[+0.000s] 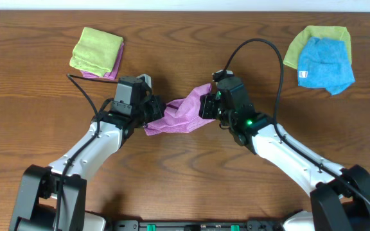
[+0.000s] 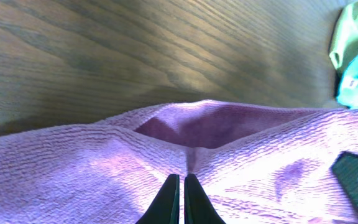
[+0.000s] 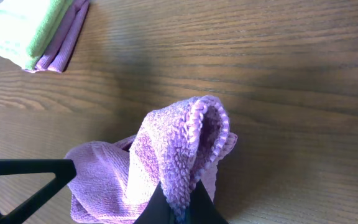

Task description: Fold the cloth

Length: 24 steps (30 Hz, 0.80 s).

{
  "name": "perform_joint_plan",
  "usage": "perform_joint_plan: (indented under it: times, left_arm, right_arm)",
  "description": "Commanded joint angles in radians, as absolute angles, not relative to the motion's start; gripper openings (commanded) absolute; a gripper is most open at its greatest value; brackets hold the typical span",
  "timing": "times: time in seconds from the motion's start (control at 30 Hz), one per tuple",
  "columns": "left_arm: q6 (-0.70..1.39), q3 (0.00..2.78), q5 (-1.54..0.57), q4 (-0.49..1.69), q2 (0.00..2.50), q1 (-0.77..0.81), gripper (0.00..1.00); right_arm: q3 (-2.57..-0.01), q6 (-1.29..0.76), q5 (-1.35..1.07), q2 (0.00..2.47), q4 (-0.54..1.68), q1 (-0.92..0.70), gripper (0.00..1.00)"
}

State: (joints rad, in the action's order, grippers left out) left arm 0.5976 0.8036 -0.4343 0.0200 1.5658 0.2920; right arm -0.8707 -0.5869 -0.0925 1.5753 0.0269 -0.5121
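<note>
The lilac cloth (image 1: 180, 115) hangs bunched between my two grippers over the middle of the table. My left gripper (image 1: 154, 110) is shut on its left end; in the left wrist view the cloth (image 2: 229, 162) spreads out past the closed fingertips (image 2: 181, 180). My right gripper (image 1: 205, 102) is shut on its right end; in the right wrist view a hemmed fold of the cloth (image 3: 185, 155) sticks up out of the jaws (image 3: 180, 202). The white tag is hidden.
A folded lime-green cloth (image 1: 96, 49) lies on a small folded purple square (image 1: 113, 67) at the back left. A blue cloth (image 1: 325, 63) lies on another lime-green cloth (image 1: 300, 45) at the back right. Bare wooden table (image 1: 185, 179) lies in front.
</note>
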Motion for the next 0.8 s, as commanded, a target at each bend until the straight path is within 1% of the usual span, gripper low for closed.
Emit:
perform_joint_plan:
  times: [0.0,0.2,0.4,0.6,0.77]
  left_arm:
    - [0.64,0.822,-0.484,0.025,1.569,0.297,0.06]
    - [0.655,0.822,-0.497,0.025,1.574,0.336,0.06]
    - [0.663,0.822,-0.452,0.032,1.619,0.405,0.06]
    - [0.663,0.822,-0.467,0.038,1.629,0.415,0.06]
    - [0.662,0.822,-0.437,0.047,1.664,0.421,0.06]
  right_arm:
    - [-0.896,-0.567,-0.075,1.578,0.027,-0.517,0.01]
    - [-0.896,-0.568,-0.075,1.578,0.027,-0.517,0.02]
    - [-0.896,-0.571,-0.075,1.578,0.027,-0.517,0.01]
    - [-0.896,-0.571,-0.075,1.578,0.028,-0.517,0.02]
    - [-0.896,-0.573,-0.079,1.578,0.028,-0.518,0.01]
